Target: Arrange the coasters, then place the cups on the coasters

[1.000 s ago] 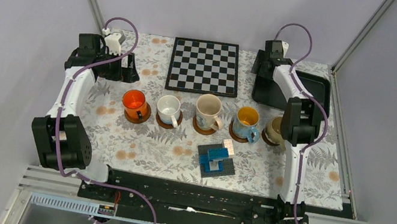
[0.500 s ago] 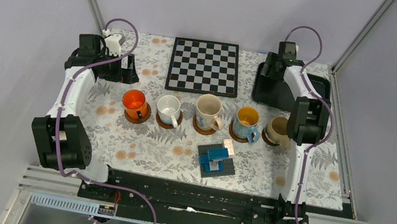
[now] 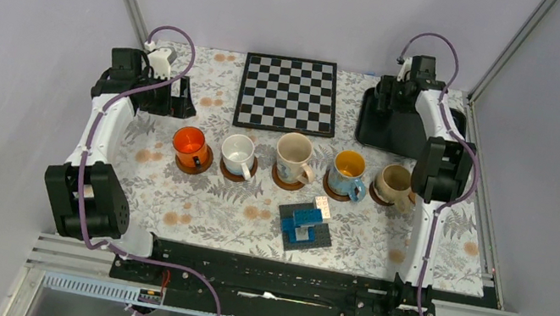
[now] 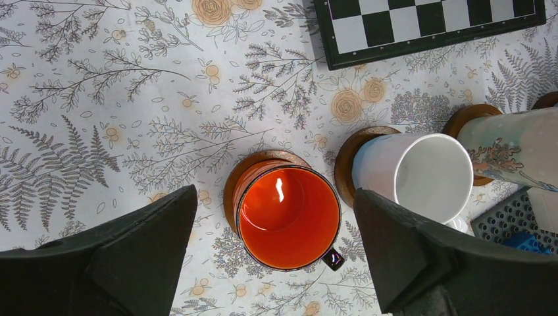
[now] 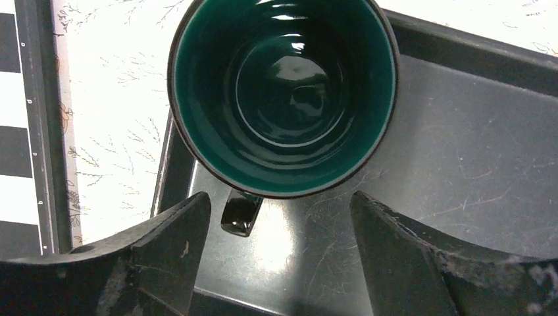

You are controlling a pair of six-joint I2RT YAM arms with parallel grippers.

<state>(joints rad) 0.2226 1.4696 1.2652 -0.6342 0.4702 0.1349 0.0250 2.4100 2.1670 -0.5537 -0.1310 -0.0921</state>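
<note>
Five cups stand in a row, each on a brown coaster: orange cup (image 3: 191,144), white cup (image 3: 237,153), patterned cream cup (image 3: 292,157), blue cup (image 3: 348,169) and beige cup (image 3: 393,181). My left gripper (image 3: 181,100) hangs open high above the orange cup (image 4: 289,217), whose coaster (image 4: 233,184) shows under it. The white cup (image 4: 421,174) stands beside it. The dark green cup (image 5: 283,92) stands upright in the black tray (image 5: 460,171). My right gripper (image 5: 279,196) is open just near of it, the cup's handle (image 5: 240,212) close to the left finger. In the top view my right gripper (image 3: 388,106) hides that cup.
A checkerboard (image 3: 288,93) lies at the back middle, left of the black tray (image 3: 454,123). A stack of blue blocks on a grey plate (image 3: 305,225) sits in front of the cup row. The right arm's elbow (image 3: 439,169) hangs next to the beige cup.
The right arm has shifted a little to the right over the tray, uncovering more of the beige cup. The left arm and the row of cups have not moved.
</note>
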